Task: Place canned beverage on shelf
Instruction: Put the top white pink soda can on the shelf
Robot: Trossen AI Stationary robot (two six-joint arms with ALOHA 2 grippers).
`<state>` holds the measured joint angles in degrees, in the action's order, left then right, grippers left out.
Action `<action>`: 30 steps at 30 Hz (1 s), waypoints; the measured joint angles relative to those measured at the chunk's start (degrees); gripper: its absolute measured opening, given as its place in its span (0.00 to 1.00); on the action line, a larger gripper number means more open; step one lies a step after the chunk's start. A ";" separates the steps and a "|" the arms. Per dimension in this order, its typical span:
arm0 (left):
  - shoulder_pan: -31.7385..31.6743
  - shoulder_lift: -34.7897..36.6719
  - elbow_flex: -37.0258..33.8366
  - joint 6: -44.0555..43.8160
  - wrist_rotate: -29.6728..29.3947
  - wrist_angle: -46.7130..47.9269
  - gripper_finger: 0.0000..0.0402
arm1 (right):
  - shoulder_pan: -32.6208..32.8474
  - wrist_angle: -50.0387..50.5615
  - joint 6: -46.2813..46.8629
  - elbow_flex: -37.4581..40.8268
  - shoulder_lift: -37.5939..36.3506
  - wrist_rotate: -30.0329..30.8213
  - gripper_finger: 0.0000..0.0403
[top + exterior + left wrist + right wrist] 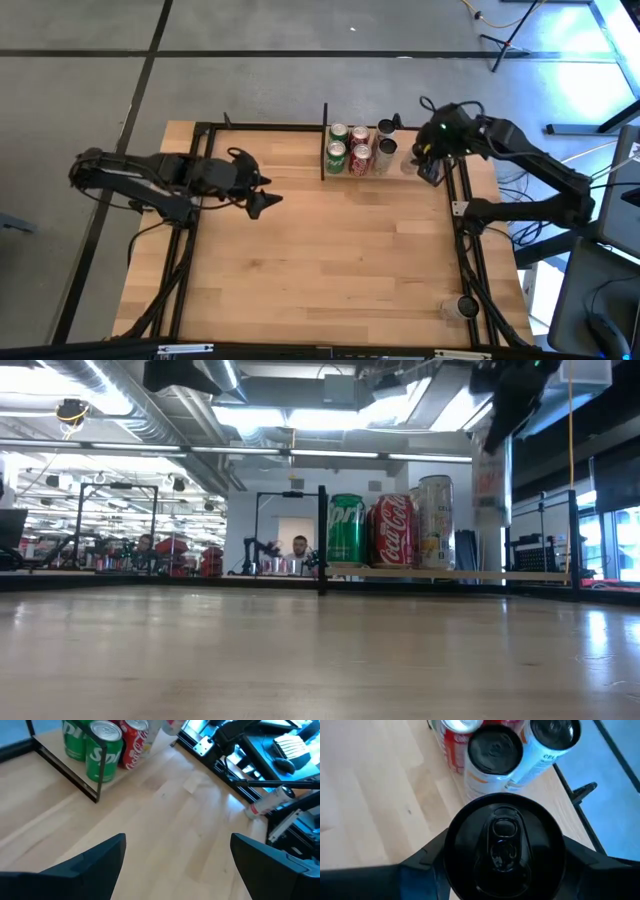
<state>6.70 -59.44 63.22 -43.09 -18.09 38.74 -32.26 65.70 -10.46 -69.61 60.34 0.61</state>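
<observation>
Being rigid but slick and dentable, the can (504, 847) is clamped mid-wall by the right gripper (502, 862) above the shelf (325, 140).

You can read "Coca-Cola" in white script on the red can (394, 531) in the low view, and the white letters "pri", part of a longer word, on the green can (346, 530) just beside it. In the left wrist view the nearer green can (102, 750) shows "Sp". In the right wrist view the pale can (546, 751) carries the letters "CEL" in dark print down its side; its remaining print can't be made out
</observation>
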 joint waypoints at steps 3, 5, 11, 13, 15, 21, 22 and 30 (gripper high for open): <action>-1.03 0.13 0.00 0.18 1.10 0.00 0.86 | -5.25 -2.52 -4.07 1.71 1.91 -2.74 0.55; -1.47 0.09 0.00 1.59 1.14 0.17 0.86 | -8.62 -4.92 -6.31 2.67 3.12 -4.76 0.55; -3.61 0.20 0.00 8.37 1.29 0.15 0.86 | -14.97 -9.81 -9.64 5.18 6.97 -9.42 0.55; -4.41 0.22 0.00 10.24 1.30 0.17 0.86 | -16.07 -10.89 -10.42 5.28 8.26 -11.05 0.55; -5.09 0.23 0.00 11.81 1.50 0.17 0.86 | -16.70 -11.91 -10.60 5.29 9.69 -11.96 0.55; -6.94 0.22 0.00 15.19 3.82 0.20 0.86 | -17.06 -14.41 -10.87 5.32 13.63 -11.68 0.55; -7.24 0.22 0.00 15.22 3.92 0.20 0.86 | -17.06 -14.85 -10.88 5.32 14.16 -11.73 0.55; -9.01 0.22 0.00 15.23 4.52 0.20 0.86 | -17.06 -15.67 -11.10 5.21 14.92 -11.72 0.55</action>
<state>-2.31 -59.22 63.22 -27.86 -13.57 38.94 -49.32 50.03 -21.56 -64.40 75.26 -11.11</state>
